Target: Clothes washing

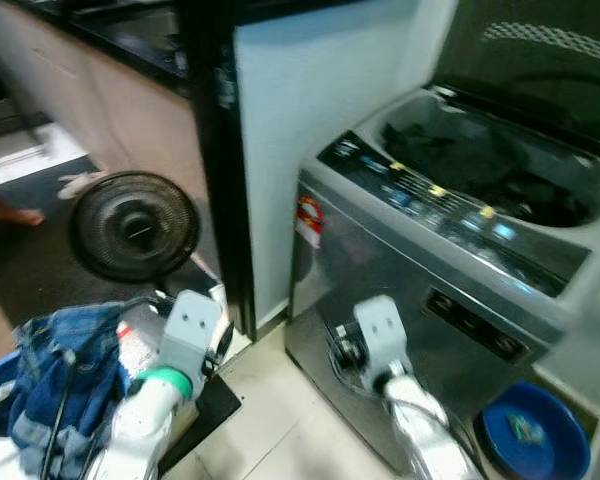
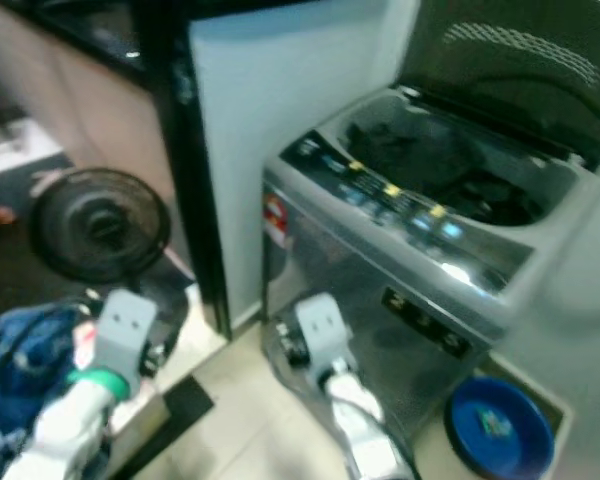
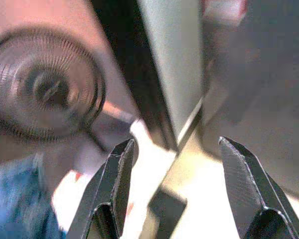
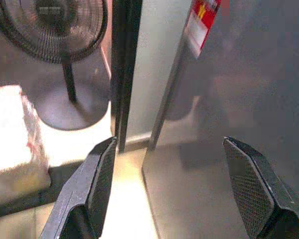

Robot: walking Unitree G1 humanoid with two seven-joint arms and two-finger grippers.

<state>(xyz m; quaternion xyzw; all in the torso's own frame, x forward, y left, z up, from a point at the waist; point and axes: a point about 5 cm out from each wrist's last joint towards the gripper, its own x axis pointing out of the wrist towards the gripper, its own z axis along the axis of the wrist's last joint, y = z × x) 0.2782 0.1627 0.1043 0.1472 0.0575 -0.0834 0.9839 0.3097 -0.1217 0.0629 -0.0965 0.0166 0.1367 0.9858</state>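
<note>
The left gripper [image 3: 177, 186] has its two black fingers spread wide with nothing between them; in the head views its arm sits low at lower left, just beside a heap of blue denim clothes [image 1: 65, 375]. The right gripper [image 4: 182, 191] is likewise spread wide and empty, held low in the lower centre of the frame, close before the front panel of the grey top-loading washing machine [image 1: 380, 270].

Judging by this, the step in hand is fetching the next garment from the heap. To do it well, the left gripper should probably turn down toward the denim, close on a thick fold rather than a loose edge, and lift high enough to clear the machine's rim before swinging over the tub.

The machine's dark lid [image 1: 540, 50] stands raised at upper right, and its tub already holds dark clothing [image 1: 470, 165]; how full it is cannot be told. At lower right a round blue plastic basin [image 1: 535, 435] sits on the floor beside the machine, holding a small greenish item too blurred to name. A black round floor fan [image 1: 133, 227] stands at middle left.
</note>
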